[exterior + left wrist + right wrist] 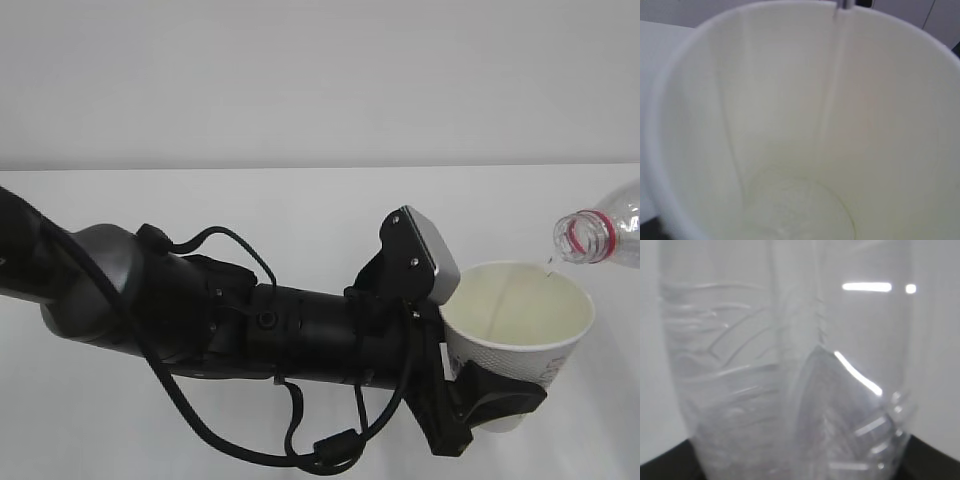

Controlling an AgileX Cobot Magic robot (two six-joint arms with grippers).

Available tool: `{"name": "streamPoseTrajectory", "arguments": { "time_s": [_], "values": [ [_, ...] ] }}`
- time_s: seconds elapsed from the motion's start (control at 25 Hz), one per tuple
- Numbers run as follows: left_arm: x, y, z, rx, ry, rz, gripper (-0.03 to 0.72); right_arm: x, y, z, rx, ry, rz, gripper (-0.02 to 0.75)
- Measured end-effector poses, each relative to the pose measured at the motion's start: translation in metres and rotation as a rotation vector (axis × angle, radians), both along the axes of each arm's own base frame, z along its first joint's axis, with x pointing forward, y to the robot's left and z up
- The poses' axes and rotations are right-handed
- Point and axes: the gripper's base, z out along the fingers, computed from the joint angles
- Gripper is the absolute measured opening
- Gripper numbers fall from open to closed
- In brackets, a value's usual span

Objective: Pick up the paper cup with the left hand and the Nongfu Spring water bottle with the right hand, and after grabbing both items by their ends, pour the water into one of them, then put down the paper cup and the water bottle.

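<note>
**Two containers held mouth to rim above the table**

Largest is the left hand [478,395], its black fingers closed round the lower wall of the paper cup [520,320], held up off the white table [300,210]. The Nongfu Spring water bottle [605,235] tips in from the right, its open neck just above the cup's rim. The right hand itself is barely visible; the bottle's clear base fills its wrist view. Water [800,210] pools shallowly in the cup's bottom.

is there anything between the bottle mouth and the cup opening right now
Nothing but a thin stream of water. The bottle is tipped with its open mouth just above the far rim of the paper cup, held by the left hand. Only air and that thin stream separate them, and the cup's inside looks clear.
</note>
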Motion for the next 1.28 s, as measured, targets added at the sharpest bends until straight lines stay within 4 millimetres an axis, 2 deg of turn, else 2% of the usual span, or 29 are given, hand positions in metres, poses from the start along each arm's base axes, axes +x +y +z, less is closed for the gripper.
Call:
{"name": "streamPoseTrajectory", "arguments": {
  "time_s": [1.28],
  "values": [
    [-0.0001, 0.0001, -0.0002, 0.003, -0.001, -0.002, 0.51, 0.0, -0.0002, 0.0002, -0.011, -0.003, -0.001, 0.438]
  ]
}}
